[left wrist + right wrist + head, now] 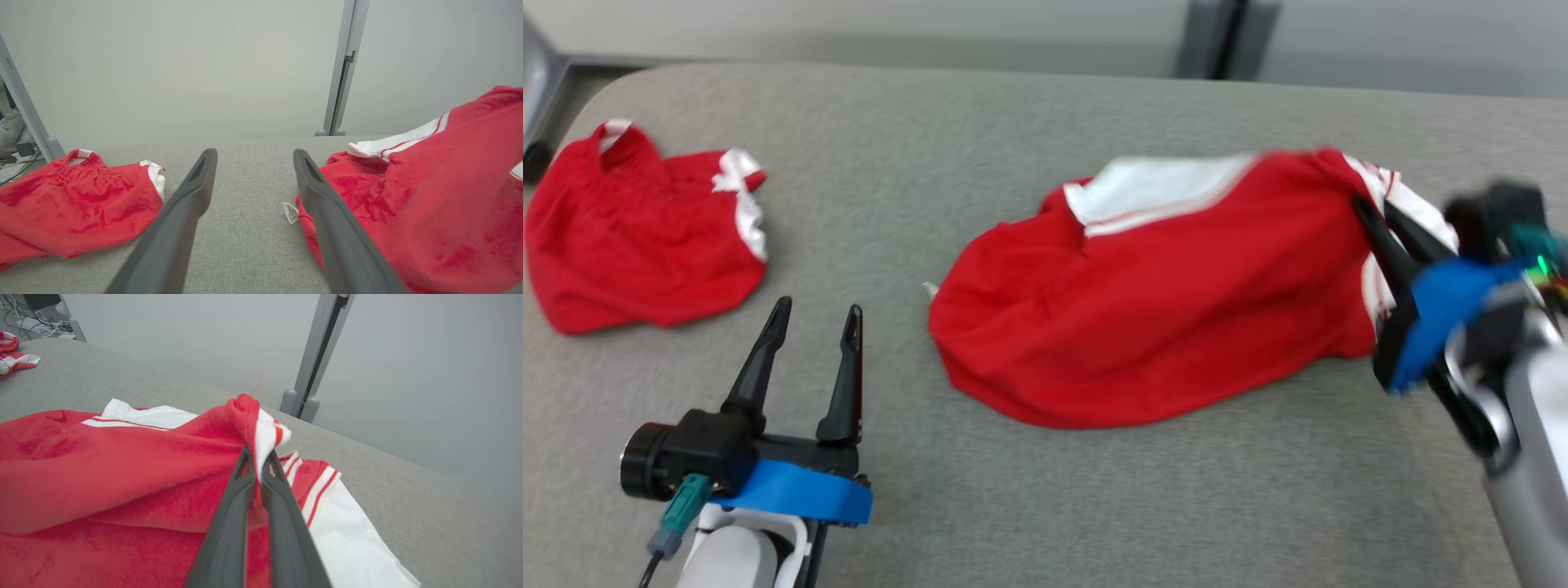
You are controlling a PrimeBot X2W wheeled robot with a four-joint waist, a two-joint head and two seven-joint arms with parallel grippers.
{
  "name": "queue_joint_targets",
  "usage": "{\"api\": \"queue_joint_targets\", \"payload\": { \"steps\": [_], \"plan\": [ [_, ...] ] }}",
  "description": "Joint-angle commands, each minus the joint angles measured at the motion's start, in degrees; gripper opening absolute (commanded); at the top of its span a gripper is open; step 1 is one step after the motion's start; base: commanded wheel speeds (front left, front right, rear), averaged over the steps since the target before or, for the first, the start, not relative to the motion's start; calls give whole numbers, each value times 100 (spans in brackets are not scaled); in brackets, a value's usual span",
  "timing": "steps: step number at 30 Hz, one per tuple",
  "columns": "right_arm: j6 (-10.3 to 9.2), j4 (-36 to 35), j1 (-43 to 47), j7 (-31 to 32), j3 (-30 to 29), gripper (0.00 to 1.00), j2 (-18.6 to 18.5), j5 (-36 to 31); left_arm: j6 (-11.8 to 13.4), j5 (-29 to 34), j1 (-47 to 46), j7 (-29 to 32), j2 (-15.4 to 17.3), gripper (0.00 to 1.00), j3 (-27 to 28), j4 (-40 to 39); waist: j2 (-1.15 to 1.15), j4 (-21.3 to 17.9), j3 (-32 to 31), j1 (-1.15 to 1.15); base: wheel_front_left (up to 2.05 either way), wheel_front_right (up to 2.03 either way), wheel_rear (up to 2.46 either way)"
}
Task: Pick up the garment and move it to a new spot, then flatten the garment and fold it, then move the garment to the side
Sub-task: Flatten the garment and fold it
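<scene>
You have the grey table [1045, 122] spread under the garment [1160, 310], which lies on it in a loose heap, red with white panels and thin red stripes. The garment's right end is drawn up into a peak off the cloth surface, while the rest of it sags down onto the table. Well to the garment's left, apart from it, a second red piece [637, 237] with white trim sits crumpled. At the garment's raised right end, your right gripper [258, 455] has its two fingers pressed together on a fold where red cloth meets white trim, so it is pinching the garment there. Your left gripper [818, 309] hovers between the garment and the second red piece, just off the garment's left edge, its fingers spread wide with nothing between them, touching neither cloth. A small white label [290, 212] pokes out from the garment's left edge, lying on the table near the left gripper's fingers.
</scene>
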Motion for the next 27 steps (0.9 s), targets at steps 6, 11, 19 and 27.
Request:
{"api": "queue_joint_targets", "payload": {
  "steps": [6, 11, 19, 27],
  "plan": [
    [2, -1638, 2268, 64, -1161, 0, 641, -496, 138, -131, 300, 86, 158, 100, 190, -272, 0, -636, -409, 0, 0, 0, 0],
    [2, -1838, 3348, 358, -1877, 0, 1292, -761, 211, -103, 402, 135, 162, 100, 171, -397, 0, -770, -451, 0, 0, 0, 0],
    [3, -2192, 3401, 1261, -2880, 100, 1703, -950, 266, -110, 406, 188, 109, 100, 46, -452, 0, -802, -531, 0, 0, 0, 0],
    [3, -2007, 2128, 1980, -2964, 100, 1724, -1032, 283, -128, 371, 211, 115, 100, 6, -513, 0, -777, -453, 0, 0, 0, 0]
  ]
}}
